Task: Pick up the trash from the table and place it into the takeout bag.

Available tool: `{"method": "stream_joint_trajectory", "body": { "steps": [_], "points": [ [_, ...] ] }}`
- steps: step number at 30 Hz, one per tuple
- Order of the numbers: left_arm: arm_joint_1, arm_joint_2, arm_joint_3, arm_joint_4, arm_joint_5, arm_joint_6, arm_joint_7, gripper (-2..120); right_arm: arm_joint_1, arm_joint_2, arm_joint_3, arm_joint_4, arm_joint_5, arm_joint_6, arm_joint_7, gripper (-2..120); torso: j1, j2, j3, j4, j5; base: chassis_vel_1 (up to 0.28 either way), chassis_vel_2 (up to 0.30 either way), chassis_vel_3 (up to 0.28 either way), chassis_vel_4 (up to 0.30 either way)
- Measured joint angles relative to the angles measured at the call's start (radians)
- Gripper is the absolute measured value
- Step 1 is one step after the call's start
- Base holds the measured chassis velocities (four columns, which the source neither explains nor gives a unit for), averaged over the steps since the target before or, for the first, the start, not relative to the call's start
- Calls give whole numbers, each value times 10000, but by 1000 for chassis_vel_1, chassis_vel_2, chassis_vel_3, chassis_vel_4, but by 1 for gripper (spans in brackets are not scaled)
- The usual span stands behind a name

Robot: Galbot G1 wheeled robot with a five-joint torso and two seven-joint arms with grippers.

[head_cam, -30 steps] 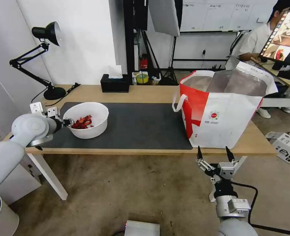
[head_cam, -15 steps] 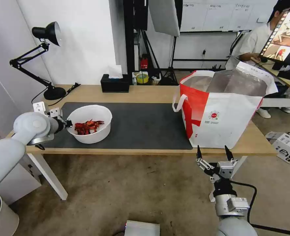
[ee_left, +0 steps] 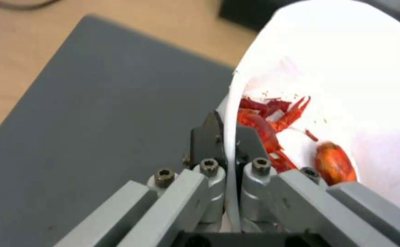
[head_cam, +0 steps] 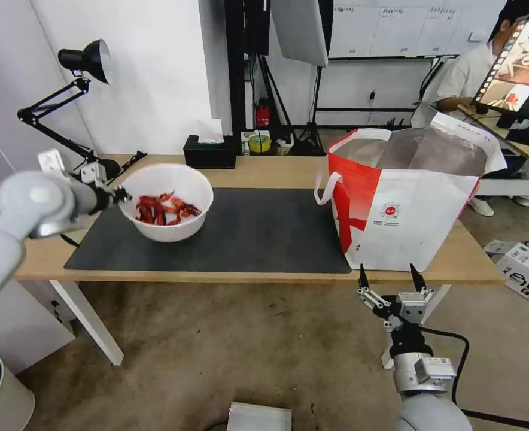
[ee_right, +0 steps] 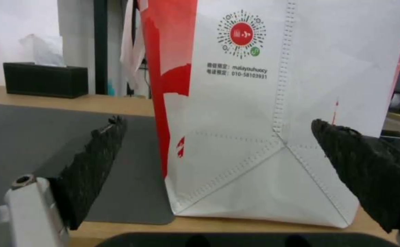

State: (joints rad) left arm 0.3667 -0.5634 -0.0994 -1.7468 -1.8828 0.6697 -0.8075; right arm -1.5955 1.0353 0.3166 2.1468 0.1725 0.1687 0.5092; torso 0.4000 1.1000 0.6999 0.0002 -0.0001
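Light wood and a dark grey mat (head_cam: 246,233) make up the table (head_cam: 264,170), where the takeout bag (head_cam: 408,197) stands open at the robot's right end. Under its round red logo (ee_right: 241,33) the print reads "malayouhuocy" and "010-58103931". The left gripper (head_cam: 119,194) pinches the rim of the white bowl (head_cam: 167,200) of red scraps (ee_left: 273,130), holding it tilted and lifted off the mat's left part. The right gripper (head_cam: 391,281) hangs spread wide in front of the table's front edge, before the bag. A black tissue box (head_cam: 209,152) sits at the far edge.
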Motion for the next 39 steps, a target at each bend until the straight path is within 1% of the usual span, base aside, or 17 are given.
{"method": "stream_joint_trajectory", "body": {
  "steps": [4, 7, 8, 11, 12, 14, 15, 19, 20, 23, 26, 27, 29, 31, 34, 38, 39],
  "points": [
    [-807, -5, 355, -357, -630, -36, -206, 0, -2, -46, 3, 28, 31, -23, 1, 99, 0, 1, 0, -1, 1, 0, 0, 0, 0],
    [-2103, -308, 1353, -495, -1251, -112, -557, 0, 7, -93, 7, 88, 78, -89, 5, 99, -1, 0, 1, 0, 0, 0, 0, 0, 0],
    [-2103, -308, 1353, -495, -1251, -112, -557, 0, 7, -93, 7, 88, 78, -89, 5, 99, -1, 0, 1, 0, 0, 0, 0, 0, 0],
    [-3828, -915, 2614, -181, -1596, -223, -763, 0, -9, -122, 44, 147, 118, -139, 11, 99, -1, 1, 0, -1, 5, 0, 0, 0, 0],
    [-3828, -915, 2614, -181, -1596, -223, -763, 0, -9, -122, 44, 147, 118, -139, 11, 99, -1, 1, 0, -1, 5, 0, 0, 0, 0],
    [-4842, -1522, 3334, 274, -1689, -249, -864, 0, -104, -116, 126, 202, 120, -146, 14, 99, -1, 0, 0, -3, 2, 0, 0, 0, 0],
    [-4842, -1522, 3334, 274, -1689, -249, -864, 0, -104, -116, 126, 202, 120, -146, 14, 99, -1, 0, 0, -3, 2, 0, 0, 0, 0],
    [-6566, -3096, 4656, 1376, -1911, -276, -1071, 0, -142, -91, 166, 240, 128, -169, 22, 99, -1, 0, 1, 0, 5, 0, 0, 0, 0],
    [-6566, -3096, 4656, 1376, -1911, -276, -1071, 0, -142, -91, 166, 240, 128, -169, 22, 99, -1, 0, 1, 0, 5, 0, 0, 0, 0],
    [-7194, -3846, 5182, 1928, -1922, -276, -1085, 0, -155, -49, 167, 241, 128, -172, 24, 99, 0, 0, 2, -3, 2, 0, 0, 0, 0],
    [-8073, -5228, 5889, 2938, -1898, -277, -1077, 0, -152, 55, 182, 279, 129, -175, 29, 99, 0, 0, 1, -6, 9, 0, 0, 0, 0],
    [-8073, -5228, 5889, 2938, -1898, -277, -1077, 0, -152, 55, 182, 279, 129, -175, 29, 99, 0, 0, 1, -6, 9, 0, 0, 0, 0],
    [-8359, -5956, 6048, 3592, -1805, -277, -1067, 0, -154, 86, 220, 344, 133, -188, 46, 99, 0, -1, 2, -7, 7, 0, 0, 0, 0],
    [-8417, -6142, 6073, 3758, -1772, -276, -1062, 0, -155, 95, 225, 359, 135, -194, 52, 99, 0, -1, 2, -4, 6, 0, 0, 0, 0],
    [-8622, -7034, 6149, 4501, -1579, -266, -1027, 0, -171, 123, 247, 395, 139, -206, 68, 99, 0, -1, 2, 1, 2, 0, 0, 0, 0],
    [-8662, -7335, 6153, 4752, -1511, -261, -1013, 0, -172, 128, 252, 397, 144, -207, 72, 99, 0, 0, 1, -1, 2, 0, 0, 0, 0],
    [-8714, -7727, 6153, 5074, -1430, -251, -996, 0, -164, 137, 255, 400, 155, -208, 76, 99, 0, -1, 2, -2, 3, 0, 0, 0, 0]
  ]
}}
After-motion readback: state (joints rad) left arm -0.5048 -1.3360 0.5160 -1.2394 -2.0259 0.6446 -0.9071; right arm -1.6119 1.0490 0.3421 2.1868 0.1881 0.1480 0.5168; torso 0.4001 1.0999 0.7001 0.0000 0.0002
